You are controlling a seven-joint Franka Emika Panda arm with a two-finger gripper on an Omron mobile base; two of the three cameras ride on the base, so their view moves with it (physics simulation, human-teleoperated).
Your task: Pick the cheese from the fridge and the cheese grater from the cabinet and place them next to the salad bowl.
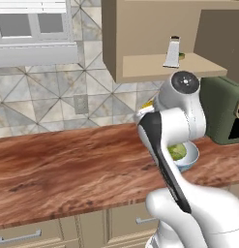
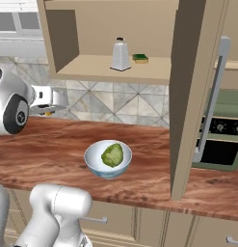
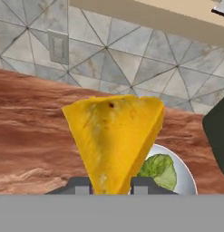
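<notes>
Gripping the cheese (image 3: 114,138) between the two fingertips (image 3: 79,185), jaws drawn narrow on the narrow end of the wedge, broad end pointing away from the hand. Hovering with the gripper (image 3: 111,186) above the wooden counter (image 1: 67,164), in front of the tiled back wall (image 1: 48,99), the salad bowl (image 2: 108,158) sitting just below and beyond the wedge in the hand view. Showing as a small yellow bit (image 2: 48,113) at the end of the hand in the right base view, left of the bowl and closer to the wall.

Leaving a wide stretch of bare counter to the left of the bowl, running up to the wall with its outlet plate (image 1: 81,103), and a narrower strip between the bowl and the counter's front edge. Closing in on the right side: the open cabinet door (image 2: 195,91) hanging edge-on down to counter height just right of the bowl, with a dark green oven (image 2: 219,130) behind it.

Overhanging the counter, the cabinet (image 2: 111,38) with its shelf edge above the back of the work area. Standing upright on that shelf, the cheese grater (image 2: 120,55), with a green-and-yellow sponge block (image 2: 140,58) just beside it, toward the back. Hanging further left, a white glass-paned unit (image 1: 34,29).
</notes>
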